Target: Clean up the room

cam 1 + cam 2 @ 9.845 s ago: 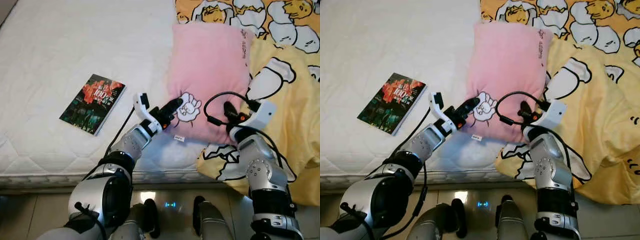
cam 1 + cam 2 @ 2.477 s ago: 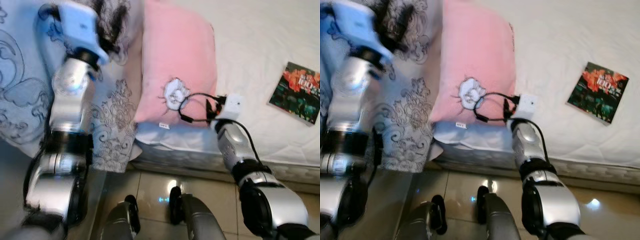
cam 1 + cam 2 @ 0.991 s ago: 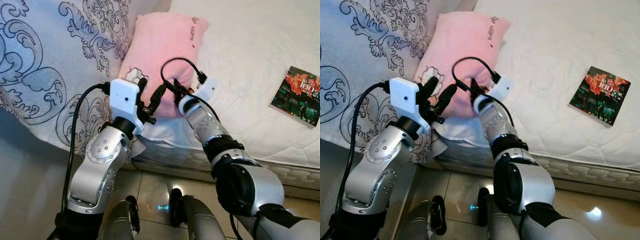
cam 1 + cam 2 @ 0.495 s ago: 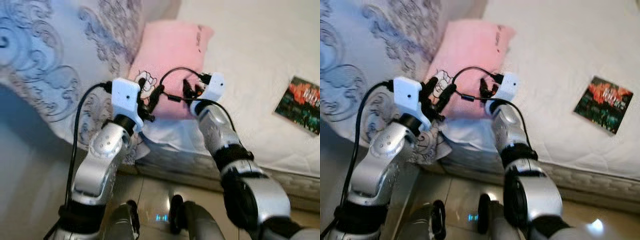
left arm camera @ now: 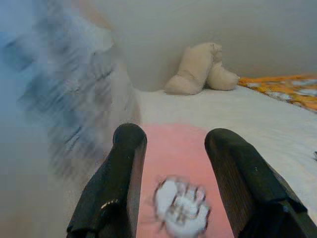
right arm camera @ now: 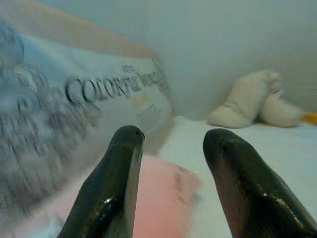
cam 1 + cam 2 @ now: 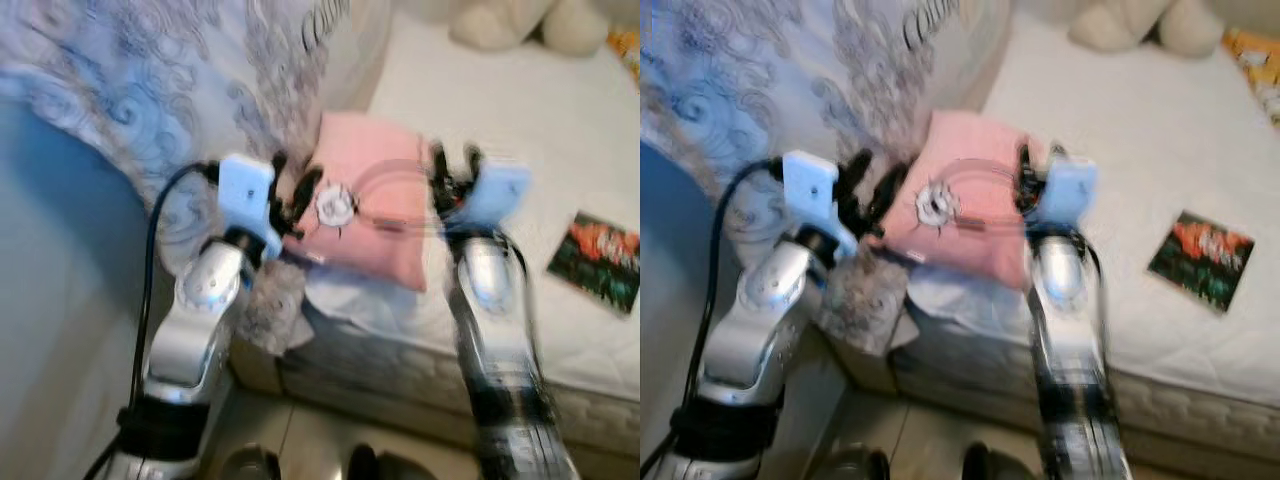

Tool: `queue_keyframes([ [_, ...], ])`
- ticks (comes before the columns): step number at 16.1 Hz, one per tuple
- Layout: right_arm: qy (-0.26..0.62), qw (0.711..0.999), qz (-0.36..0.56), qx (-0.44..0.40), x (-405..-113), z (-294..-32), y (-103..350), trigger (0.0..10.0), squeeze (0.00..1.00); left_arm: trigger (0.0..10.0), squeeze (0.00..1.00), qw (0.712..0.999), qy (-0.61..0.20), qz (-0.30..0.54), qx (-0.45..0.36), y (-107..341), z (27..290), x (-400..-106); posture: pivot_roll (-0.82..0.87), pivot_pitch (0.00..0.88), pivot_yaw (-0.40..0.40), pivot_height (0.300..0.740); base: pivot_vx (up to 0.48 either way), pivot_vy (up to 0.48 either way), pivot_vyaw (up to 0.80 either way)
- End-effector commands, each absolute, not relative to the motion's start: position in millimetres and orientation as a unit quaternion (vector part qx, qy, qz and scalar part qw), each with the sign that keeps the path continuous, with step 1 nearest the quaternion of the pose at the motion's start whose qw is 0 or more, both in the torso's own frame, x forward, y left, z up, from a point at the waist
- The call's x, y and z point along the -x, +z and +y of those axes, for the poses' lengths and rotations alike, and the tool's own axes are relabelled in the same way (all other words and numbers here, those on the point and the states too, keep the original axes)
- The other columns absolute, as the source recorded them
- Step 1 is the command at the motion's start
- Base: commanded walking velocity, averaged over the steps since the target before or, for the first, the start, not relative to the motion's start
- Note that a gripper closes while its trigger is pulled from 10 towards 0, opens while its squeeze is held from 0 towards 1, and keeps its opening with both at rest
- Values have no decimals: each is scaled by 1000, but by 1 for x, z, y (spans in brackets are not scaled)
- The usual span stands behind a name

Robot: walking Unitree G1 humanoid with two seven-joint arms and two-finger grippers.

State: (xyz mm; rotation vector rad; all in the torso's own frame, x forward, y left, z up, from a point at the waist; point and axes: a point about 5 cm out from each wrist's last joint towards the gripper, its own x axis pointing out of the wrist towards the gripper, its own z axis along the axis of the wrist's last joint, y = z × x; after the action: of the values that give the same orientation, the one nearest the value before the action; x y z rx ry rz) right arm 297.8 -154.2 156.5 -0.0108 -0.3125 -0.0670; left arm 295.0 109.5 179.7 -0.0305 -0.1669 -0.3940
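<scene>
Now the pink pillow (image 7: 375, 215) lies at the bed's (image 7: 1160, 130) edge. Both the left tool (image 5: 181, 186) and right tool (image 6: 176, 186) are wide open, empty. A clumsy push could knock the pillow off.

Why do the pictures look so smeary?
Eye views: motion blur, worst on the right arm, softer on the pink pillow. Left wrist view: black fingers sharp, the patterned bedding streaked. Right wrist view: blurred bedding, sharper fingers.

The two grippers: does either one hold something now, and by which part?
Nothing is held. The left gripper and right gripper are both open, raised on either side of the pink pillow.
</scene>
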Motion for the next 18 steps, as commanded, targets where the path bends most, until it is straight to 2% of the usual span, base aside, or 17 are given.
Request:
queue_keyframes([
  [1,-59,987,-146,38,-288,-167,153,10000,0,10000,0,984,-171,-41,32,161,119,-293,-45,0,17,740,0,0,0],
  [2,-71,987,-133,52,-278,-174,145,10000,0,10000,0,986,-163,-34,29,156,123,-289,-47,0,18,740,0,0,0],
  [4,-88,989,-68,94,-236,-197,115,10000,0,10000,0,991,-137,-10,-4,128,141,-267,-54,0,18,740,0,0,0],
  [6,-103,986,5,132,-206,-224,84,10000,0,10000,4,994,-107,8,-35,102,156,-260,-48,0,4,740,0,-142,0],
  [7,-127,983,39,130,-206,-231,75,10000,0,10000,1000,994,-100,5,-34,99,159,-264,-52,0,4,740,251,-405,0],
  [8,-137,982,42,124,-209,-230,75,10000,392,10000,1000,993,-111,9,-44,98,156,-266,-56,0,8,740,296,0,0],
  [9,-152,981,41,112,-210,-230,75,10000,1000,10000,1000,994,-103,18,-43,96,156,-268,-60,0,12,740,0,0,0],
  [12,-127,987,42,92,-215,-219,72,10000,1000,10000,1000,993,-111,10,-34,94,153,-273,-69,0,20,740,0,0,0],
  [13,-114,989,38,92,-221,-213,72,10000,0,10000,0,991,-122,9,-55,94,150,-276,-73,0,25,740,0,0,0],
  [18,-112,992,37,39,-236,-214,73,10000,0,10000,0,998,-63,8,-17,92,161,-283,-83,0,26,740,0,-465,0],
])
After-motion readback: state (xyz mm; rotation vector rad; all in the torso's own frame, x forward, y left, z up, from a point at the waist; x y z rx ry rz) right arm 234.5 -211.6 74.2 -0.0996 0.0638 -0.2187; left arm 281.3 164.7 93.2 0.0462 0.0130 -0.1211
